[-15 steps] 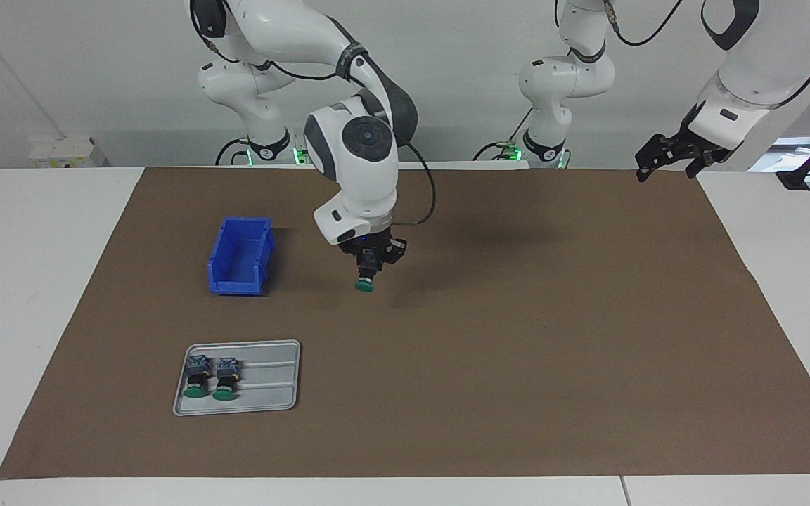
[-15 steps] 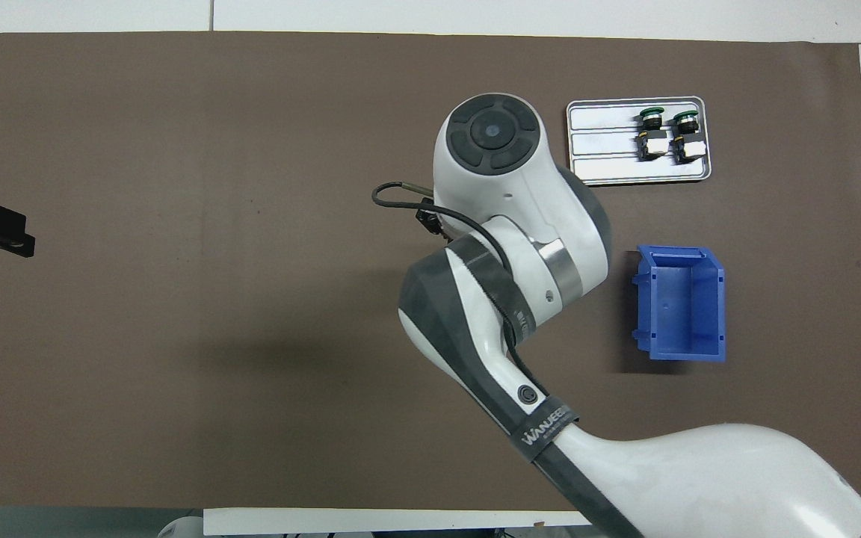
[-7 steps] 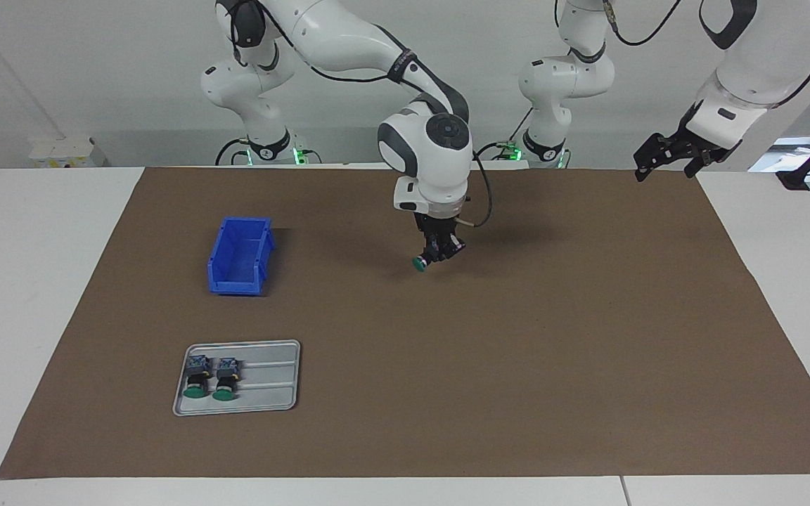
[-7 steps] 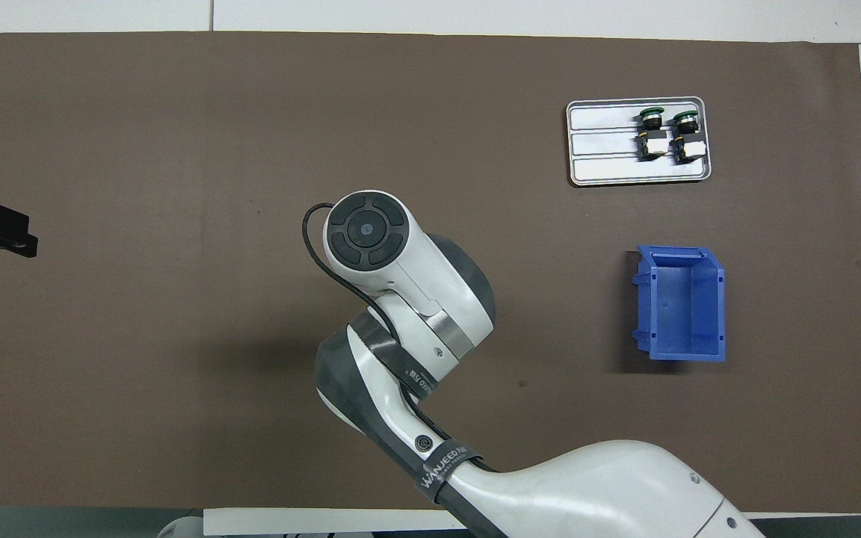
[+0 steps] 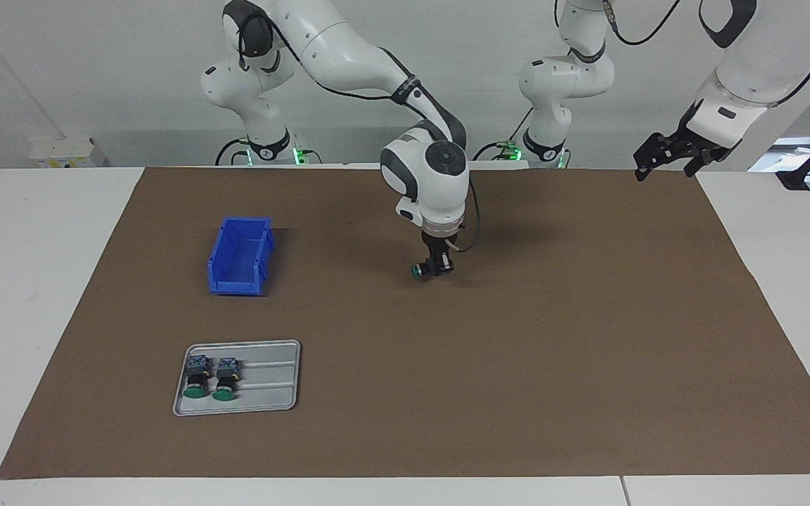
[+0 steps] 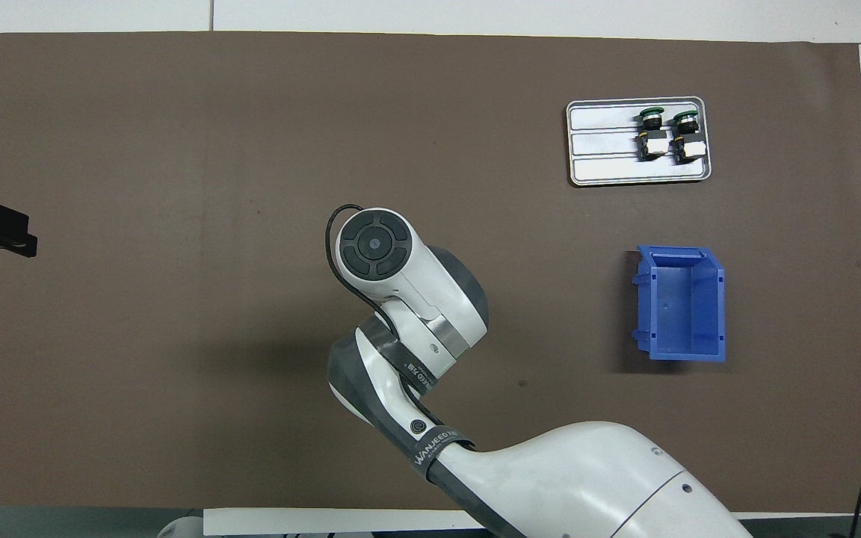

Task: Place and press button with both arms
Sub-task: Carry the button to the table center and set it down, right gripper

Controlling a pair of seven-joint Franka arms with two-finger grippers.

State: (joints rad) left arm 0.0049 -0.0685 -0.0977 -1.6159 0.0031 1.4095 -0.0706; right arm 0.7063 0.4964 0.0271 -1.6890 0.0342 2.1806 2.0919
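In the middle of the frame, the right end effector (image 5: 437, 268) is closed on the button (image 5: 419, 270), low over the brown table (image 5: 517, 351). The button lies sideways, so it may topple or roll when released. The left end effector (image 5: 665, 156) waits at upper right, fingers apparently spread.
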